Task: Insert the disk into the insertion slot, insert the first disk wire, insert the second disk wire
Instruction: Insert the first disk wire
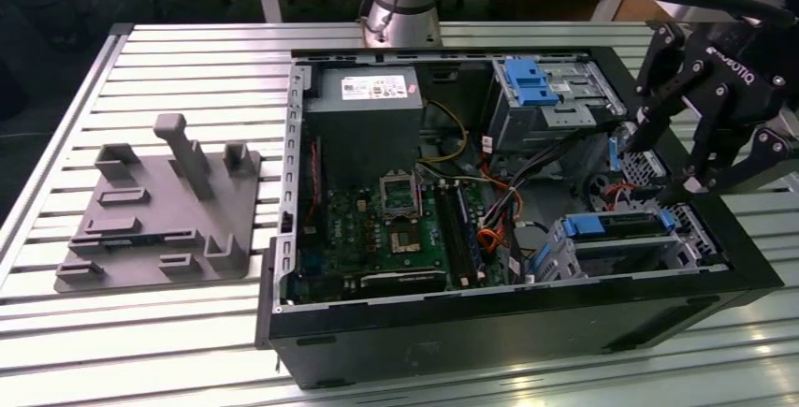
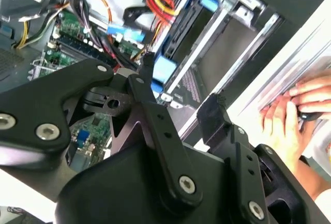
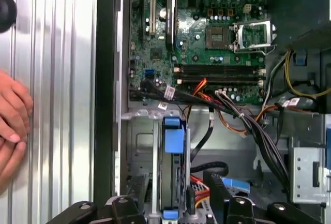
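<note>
The disk, silver in a bright blue carrier, sits inside the insertion slot, a perforated silver bay at the case's corner on the exterior view's right. In both wrist views the disk is seen edge-on with blue tabs at its ends. My black gripper hangs open just above the slot with nothing between its fingers. Loose black, red and orange wires lie beside the disk; whether any is plugged into it I cannot tell.
The open computer case stands on a slatted metal table. Inside are the motherboard, a power supply and a taller grey cage with a blue latch. A grey fixture plate lies on the exterior view's left. A person's hand rests beside the case.
</note>
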{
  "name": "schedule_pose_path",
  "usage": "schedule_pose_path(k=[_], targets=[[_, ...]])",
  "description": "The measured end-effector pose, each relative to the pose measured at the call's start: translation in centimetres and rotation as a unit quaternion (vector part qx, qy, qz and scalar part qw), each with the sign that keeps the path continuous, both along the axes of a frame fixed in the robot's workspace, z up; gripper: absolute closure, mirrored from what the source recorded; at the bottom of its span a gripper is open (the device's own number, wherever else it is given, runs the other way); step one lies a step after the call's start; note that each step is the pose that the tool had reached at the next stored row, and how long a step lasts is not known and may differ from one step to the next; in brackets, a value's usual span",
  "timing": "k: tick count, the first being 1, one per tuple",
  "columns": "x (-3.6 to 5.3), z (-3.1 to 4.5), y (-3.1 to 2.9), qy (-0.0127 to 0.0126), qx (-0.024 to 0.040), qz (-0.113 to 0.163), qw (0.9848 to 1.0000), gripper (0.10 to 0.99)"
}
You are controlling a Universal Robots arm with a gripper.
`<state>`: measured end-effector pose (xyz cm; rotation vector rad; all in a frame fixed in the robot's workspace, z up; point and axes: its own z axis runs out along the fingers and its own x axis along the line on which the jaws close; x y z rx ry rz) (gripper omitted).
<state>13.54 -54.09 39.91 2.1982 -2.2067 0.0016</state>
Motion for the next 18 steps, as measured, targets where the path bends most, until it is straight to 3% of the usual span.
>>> schedule_pose_path(k=[4,6,9,12,18], targets=[[1.08,-0.06,0.02,0.0007,-0.0027,0.0,1.0,0.475],[1.49,-0.04,0.01,0.0025,-0.0142,0.0,0.9999,0.475],[1.71,-0.07,0.06,0.0029,-0.0333,-0.002,0.9994,0.475],[1.87,-0.22,0.49,0.003,-0.0347,-0.004,0.9994,0.475],[2.31,-0.73,2.2,0.003,-0.0345,-0.004,0.9994,0.475]])
